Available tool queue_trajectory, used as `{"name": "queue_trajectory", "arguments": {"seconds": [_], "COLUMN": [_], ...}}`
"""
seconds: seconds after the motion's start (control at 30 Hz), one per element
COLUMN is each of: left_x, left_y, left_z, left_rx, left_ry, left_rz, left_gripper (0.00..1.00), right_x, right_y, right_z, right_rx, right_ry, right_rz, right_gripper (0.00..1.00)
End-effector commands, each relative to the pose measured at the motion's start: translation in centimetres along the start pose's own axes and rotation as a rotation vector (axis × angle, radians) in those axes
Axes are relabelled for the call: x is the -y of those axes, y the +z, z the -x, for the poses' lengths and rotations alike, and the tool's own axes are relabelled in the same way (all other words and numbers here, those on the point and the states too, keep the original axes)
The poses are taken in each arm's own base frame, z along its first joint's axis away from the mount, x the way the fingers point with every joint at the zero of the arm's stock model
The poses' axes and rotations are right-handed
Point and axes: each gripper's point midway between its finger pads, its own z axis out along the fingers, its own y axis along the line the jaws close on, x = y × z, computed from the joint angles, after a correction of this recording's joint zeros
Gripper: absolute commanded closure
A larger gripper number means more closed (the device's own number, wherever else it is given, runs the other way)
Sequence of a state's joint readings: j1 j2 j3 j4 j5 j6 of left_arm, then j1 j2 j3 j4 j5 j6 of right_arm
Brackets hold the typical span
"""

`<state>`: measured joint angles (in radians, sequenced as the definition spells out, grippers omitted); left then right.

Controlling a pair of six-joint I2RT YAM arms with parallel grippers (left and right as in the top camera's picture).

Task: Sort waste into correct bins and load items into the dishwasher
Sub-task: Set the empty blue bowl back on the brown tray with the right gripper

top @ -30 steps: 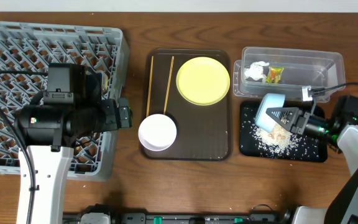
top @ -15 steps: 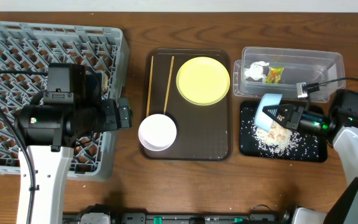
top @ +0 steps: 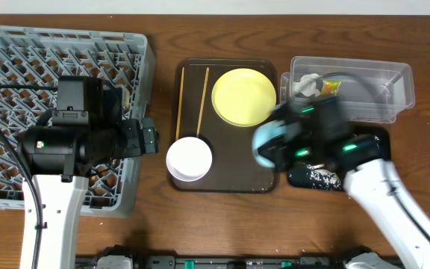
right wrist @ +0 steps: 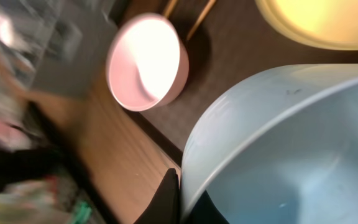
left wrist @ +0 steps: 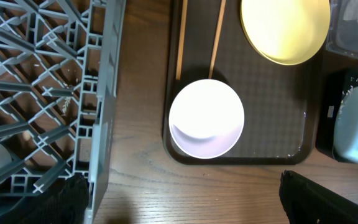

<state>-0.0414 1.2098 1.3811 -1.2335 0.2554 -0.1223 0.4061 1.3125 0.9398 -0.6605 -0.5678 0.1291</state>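
Note:
My right gripper is shut on the rim of the light blue bowl and holds it over the right edge of the brown tray; it is blurred. In the right wrist view the jaws pinch the bowl's rim. My left gripper is open and empty above the wood beside the grey dish rack. The white bowl, yellow plate and two chopsticks lie on the brown tray. Rice scraps lie on the black tray. The tissue and wrapper are in the clear tub.
The dark brown serving tray sits at the table's middle. The left arm's body hangs over the rack's right side. Bare wood lies between rack and tray and along the front edge.
My right arm has swung left with the light blue bowl, from above the black tray to the brown tray's right edge. The left arm has not moved.

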Motion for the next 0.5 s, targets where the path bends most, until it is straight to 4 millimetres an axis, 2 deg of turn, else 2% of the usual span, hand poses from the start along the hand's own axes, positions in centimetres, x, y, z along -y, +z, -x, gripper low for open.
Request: {"name": "queue_trajectory", "arguments": {"seconds": [0.0, 0.03, 0.07, 0.2, 0.3, 0.4, 0.47], "left_x": [0.0, 0.0, 0.0, 0.0, 0.0, 0.0, 0.0], "left_y": [-0.4, -0.4, -0.4, -0.4, -0.4, -0.4, -0.4], "left_z": [0.1, 0.1, 0.1, 0.1, 0.1, 0.1, 0.1], "left_rx": [0.015, 0.015, 0.015, 0.015, 0.015, 0.015, 0.015], "left_ry": [0.019, 0.019, 0.018, 0.019, 0.019, 0.018, 0.018], "left_rz": [0.007, 0.007, 0.007, 0.007, 0.007, 0.007, 0.007], "left_gripper": [0.02, 0.02, 0.02, 0.02, 0.02, 0.02, 0.02], "right_x": [2.2, 1.9, 1.5, 1.8, 1.9, 0.8, 0.1], "right_y": [2.9, 3.9, 5.9, 8.6, 9.3, 9.3, 8.7], "right_z": [-1.0, -1.5, -2.3, -3.3, -3.4, -2.8, -1.9], "right_rx": [-0.043, -0.065, -0.102, -0.154, -0.185, -0.193, -0.191], "right_ry": [-0.111, -0.146, -0.194, -0.217, -0.249, -0.303, -0.307], "right_rz": [-0.383, -0.404, -0.416, -0.422, -0.415, -0.382, -0.382], "right_gripper": [0.99, 0.99, 0.99, 0.96, 0.8, 0.52, 0.48]}}
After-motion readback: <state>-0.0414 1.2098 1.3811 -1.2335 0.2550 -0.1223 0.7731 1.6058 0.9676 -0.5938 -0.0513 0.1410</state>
